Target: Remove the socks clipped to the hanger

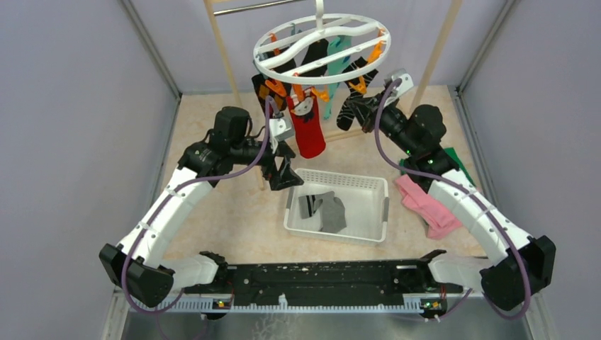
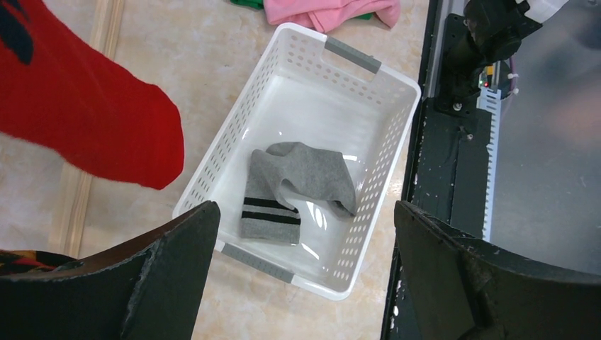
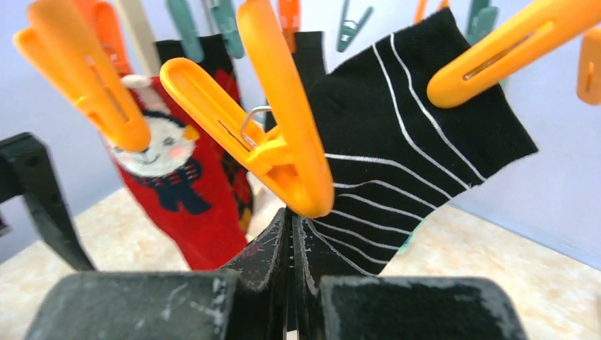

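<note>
Your right gripper [image 3: 292, 228] pinches the striped sock [image 3: 404, 142] only at its edge, under the orange clip [image 3: 283, 149]; pulling may slip free. Your left gripper [image 2: 305, 212] gapes, empty.

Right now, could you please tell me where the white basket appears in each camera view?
Top external: the basket sits low in the centre, between the arms, with a grey sock inside.
Left wrist: it fills the centre of the picture.
Right wrist: it is not in this view.
Shared landmark: the red sock shows in all three.
</note>
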You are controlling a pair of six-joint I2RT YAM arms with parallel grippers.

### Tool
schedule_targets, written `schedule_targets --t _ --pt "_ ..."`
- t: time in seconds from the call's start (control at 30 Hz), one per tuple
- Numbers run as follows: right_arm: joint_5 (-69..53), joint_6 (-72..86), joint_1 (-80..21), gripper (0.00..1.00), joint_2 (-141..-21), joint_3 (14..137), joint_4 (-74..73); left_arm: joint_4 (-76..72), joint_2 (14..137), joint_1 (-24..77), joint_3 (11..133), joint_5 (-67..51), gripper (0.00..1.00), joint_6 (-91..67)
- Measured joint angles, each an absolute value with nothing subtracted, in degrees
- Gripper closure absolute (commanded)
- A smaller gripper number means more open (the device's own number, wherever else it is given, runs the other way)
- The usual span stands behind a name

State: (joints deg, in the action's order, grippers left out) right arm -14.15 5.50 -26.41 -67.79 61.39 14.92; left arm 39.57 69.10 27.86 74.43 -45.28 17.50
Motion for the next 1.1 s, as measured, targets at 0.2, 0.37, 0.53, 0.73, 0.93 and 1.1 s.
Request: schedule_targets --t 0.2,0.37,0.53,0.73,0.93,1.1 --pt "-13.08 8.21 -32.25 1.00 -65.76 59.61 14.94 39.59 69.10 27.86 75.61 -47.24 0.01 16.12" --pt "-12.71 11.05 -37.10 1.00 -65.49 58.96 14.79 39.44 69.10 27.86 76.44 -48.73 0.01 14.70" --pt "-12.71 13.72 -40.88 1.00 -65.39 58.76 14.55 38.33 69.60 27.86 77.87 -49.50 0.01 13.58" --pt "-13.96 17.26 -42.59 1.00 -65.36 58.81 14.44 34.65 73.03 27.86 80.16 -49.89 0.04 12.73" --pt "-15.59 19.94 -42.59 1.00 -65.36 58.98 13.93 31.59 75.66 27.86 81.43 -50.57 0.15 11.35" --pt "-17.17 21.71 -42.59 1.00 -65.36 59.94 13.67 29.67 76.03 27.86 81.45 -51.35 0.40 10.17"
